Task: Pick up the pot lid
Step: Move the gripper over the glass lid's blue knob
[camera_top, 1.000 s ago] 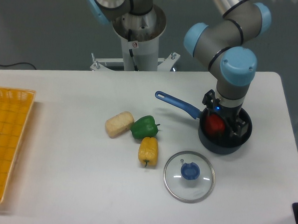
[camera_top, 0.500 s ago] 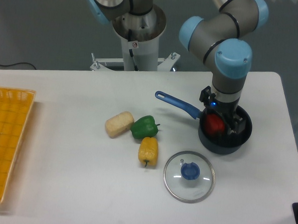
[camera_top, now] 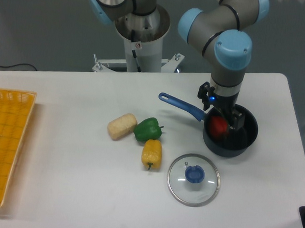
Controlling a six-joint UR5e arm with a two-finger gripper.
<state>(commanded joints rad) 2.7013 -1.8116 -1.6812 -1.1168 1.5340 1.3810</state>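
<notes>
- A white worktop [camera_top: 87,192], seen from a fixed camera; left and right here are as the view shows them.
- The pot lid [camera_top: 183,191], clear glass with a round blue knob [camera_top: 194,174], lies knob up in the right half of the worktop, toward the near edge.
- The robot arm reaches in from the far side, and its gripper [camera_top: 221,112] hangs over the pan, well apart from the lid. Its two fingers are spread, with no lid between them.
- The black pan [camera_top: 228,148] stands toward the right edge, farther back than the lid. Its blue handle [camera_top: 182,105] points toward the far left corner.
- Inside the pan is something red [camera_top: 218,128], partly hidden by the gripper.
- Left of the pan, around the middle of the worktop, lies a green pepper [camera_top: 148,130], with a tan, oblong item [camera_top: 121,126] just beside it.
- A yellow vegetable [camera_top: 151,155] lies between the green pepper and the near edge, its stem end toward that edge.
- At the left edge is a yellow-orange bin [camera_top: 18,152], cut off by the frame.
</notes>
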